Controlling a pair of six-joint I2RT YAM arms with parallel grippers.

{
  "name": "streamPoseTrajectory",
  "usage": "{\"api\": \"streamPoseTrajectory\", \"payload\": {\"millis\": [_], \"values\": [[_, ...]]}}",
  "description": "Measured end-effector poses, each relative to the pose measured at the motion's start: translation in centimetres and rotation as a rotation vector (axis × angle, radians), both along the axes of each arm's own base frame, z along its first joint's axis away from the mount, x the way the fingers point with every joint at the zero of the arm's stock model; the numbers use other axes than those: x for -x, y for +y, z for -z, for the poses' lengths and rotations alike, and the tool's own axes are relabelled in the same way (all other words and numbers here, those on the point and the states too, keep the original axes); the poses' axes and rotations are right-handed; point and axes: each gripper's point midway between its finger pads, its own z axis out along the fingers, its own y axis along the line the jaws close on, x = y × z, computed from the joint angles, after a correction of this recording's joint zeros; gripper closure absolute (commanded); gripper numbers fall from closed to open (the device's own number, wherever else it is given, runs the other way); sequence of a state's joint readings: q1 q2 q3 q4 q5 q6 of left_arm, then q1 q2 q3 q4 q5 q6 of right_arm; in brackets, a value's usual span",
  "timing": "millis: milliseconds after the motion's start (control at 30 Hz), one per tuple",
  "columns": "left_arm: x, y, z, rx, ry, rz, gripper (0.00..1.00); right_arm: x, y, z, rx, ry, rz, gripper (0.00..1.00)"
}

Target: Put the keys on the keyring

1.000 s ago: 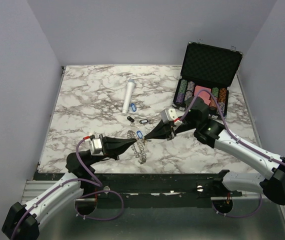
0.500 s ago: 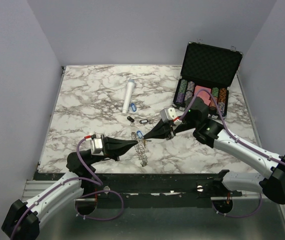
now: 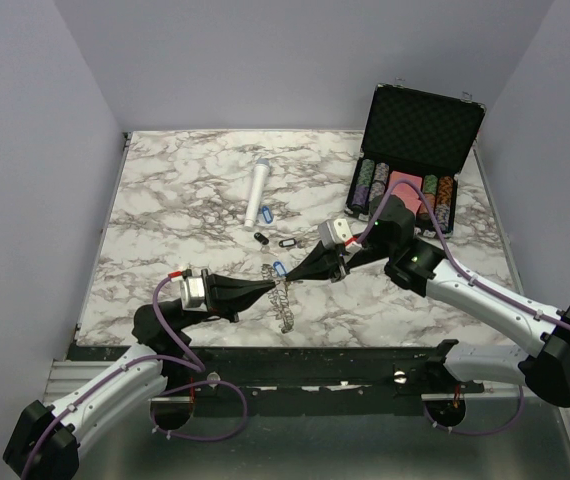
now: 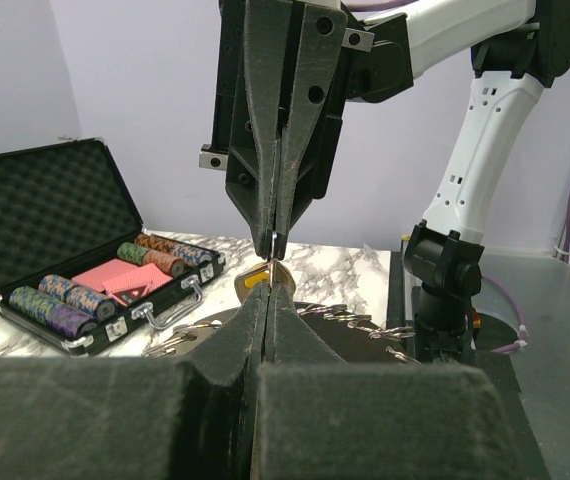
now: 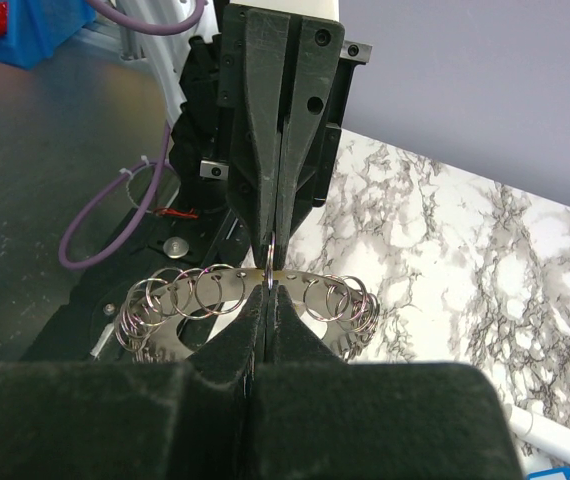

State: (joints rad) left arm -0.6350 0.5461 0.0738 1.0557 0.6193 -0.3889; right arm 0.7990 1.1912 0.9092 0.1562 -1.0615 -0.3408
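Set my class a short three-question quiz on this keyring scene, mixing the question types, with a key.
1. True or false: the left pincer and the right pincer are both shut.
2. The white cylinder lies: A) inside the case; B) on the marble table, beyond the keyring; C) in the right pincer.
3. What stands in rows in the open black case?
Key: 1 true; 2 B; 3 poker chips.
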Motion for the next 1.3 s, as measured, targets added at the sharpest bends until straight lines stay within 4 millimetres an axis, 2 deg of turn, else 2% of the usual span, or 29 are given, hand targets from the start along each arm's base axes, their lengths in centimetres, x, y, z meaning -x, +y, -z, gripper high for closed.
{"api": "streamPoseTrajectory", "payload": {"millis": [900,1300], "values": [[-0.07,-0.01,0.19,-0.009,-0.001,-0.005,1.00,0.12,0.31,0.23,0.008,0.017,0.001,1.00],[-0.11,0.22,0.31,-0.021,-0.021,-0.027,1.00,-0.40,0.42,0.28,0.015,0.033,0.038,1.00]]}}
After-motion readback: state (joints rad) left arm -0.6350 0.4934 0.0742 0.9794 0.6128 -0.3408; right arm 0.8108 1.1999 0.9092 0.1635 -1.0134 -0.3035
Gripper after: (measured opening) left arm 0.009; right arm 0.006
